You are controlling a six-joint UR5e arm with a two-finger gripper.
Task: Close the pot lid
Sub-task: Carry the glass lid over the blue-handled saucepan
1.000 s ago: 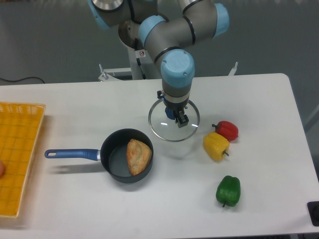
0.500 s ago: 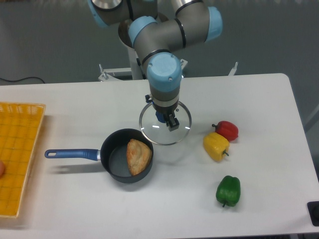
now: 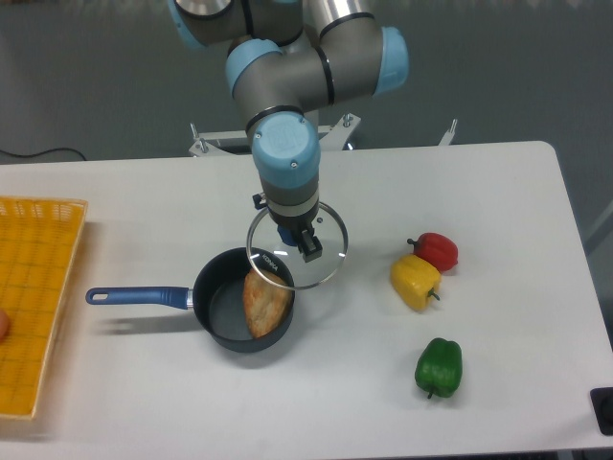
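Observation:
The pot (image 3: pixel 226 311) is a dark grey-blue saucepan on the white table, its blue handle (image 3: pixel 136 296) pointing left. A golden pastry (image 3: pixel 265 301) lies inside it. My gripper (image 3: pixel 297 239) is shut on the blue knob of the pot lid (image 3: pixel 328 251), a clear glass disc with a metal rim and lettering at its lower left. I hold the lid in the air, up and to the right of the pot. Its lower left edge overlaps the pot's right rim in this view.
A red pepper (image 3: pixel 437 250), a yellow pepper (image 3: pixel 415 281) and a green pepper (image 3: pixel 439 366) lie to the right. A yellow basket (image 3: pixel 34 297) stands at the left table edge. The arm's base is behind the table's middle.
My gripper has carried the lid leftward and slightly toward the front, from beside the peppers to over the pot's right rim. The pot and peppers have not moved.

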